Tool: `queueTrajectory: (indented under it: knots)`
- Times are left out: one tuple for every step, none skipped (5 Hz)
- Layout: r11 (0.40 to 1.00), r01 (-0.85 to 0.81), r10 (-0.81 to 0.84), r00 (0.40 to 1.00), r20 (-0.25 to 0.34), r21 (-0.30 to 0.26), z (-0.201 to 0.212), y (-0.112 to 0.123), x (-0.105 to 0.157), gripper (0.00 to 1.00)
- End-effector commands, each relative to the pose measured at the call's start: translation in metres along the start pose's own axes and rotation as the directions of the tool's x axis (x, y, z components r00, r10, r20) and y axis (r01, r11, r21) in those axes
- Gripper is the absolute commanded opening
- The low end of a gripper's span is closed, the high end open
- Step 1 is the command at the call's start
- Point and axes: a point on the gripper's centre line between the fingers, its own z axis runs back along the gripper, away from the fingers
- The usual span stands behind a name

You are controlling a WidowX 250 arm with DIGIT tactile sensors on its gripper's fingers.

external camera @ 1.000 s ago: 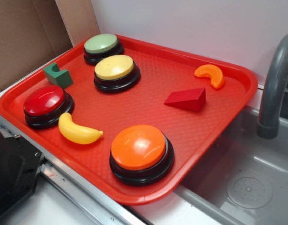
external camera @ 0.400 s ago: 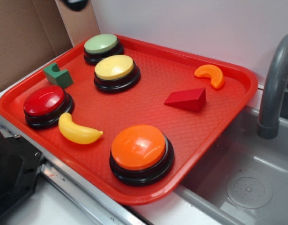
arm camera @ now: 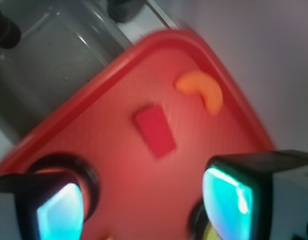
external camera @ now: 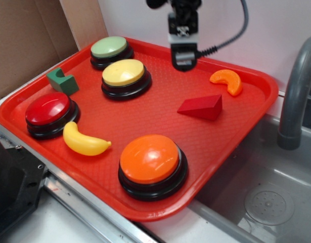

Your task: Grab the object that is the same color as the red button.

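Here, left to right:
Red button: glossy red domed push-button [external camera: 48, 109], tray's left side.
Gripper: black gripper [external camera: 184, 62] above the red plastic tray's [external camera: 160, 109] far edge, spread apart, empty.
Object: small matte red wedge block [external camera: 201, 107], right of centre, untouched.

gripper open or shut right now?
Open. In the wrist view the gripper has its two fingers set wide apart, nothing between them; the red wedge lies ahead on the tray.
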Motion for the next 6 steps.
queueTrajectory:
  knots:
    - [0.923,0.383,-0.384,0.918,0.102,0.034,-0.021,0.005,-0.009,1.0]
    - [0.906,0.424,-0.42,0.903,0.091,-0.018,-0.038,0.003,-0.013,1.0]
    - [0.897,0.44,-0.432,0.895,0.108,-0.053,-0.051,0.0,-0.006,1.0]
    - [0.895,0.44,-0.43,0.895,0.118,-0.072,-0.063,-0.008,0.012,1.0]
    - [0.921,0.385,-0.38,0.921,0.079,-0.064,-0.073,-0.005,0.018,1.0]
    - [0.915,0.395,-0.389,0.918,0.08,-0.084,-0.082,-0.003,0.021,1.0]
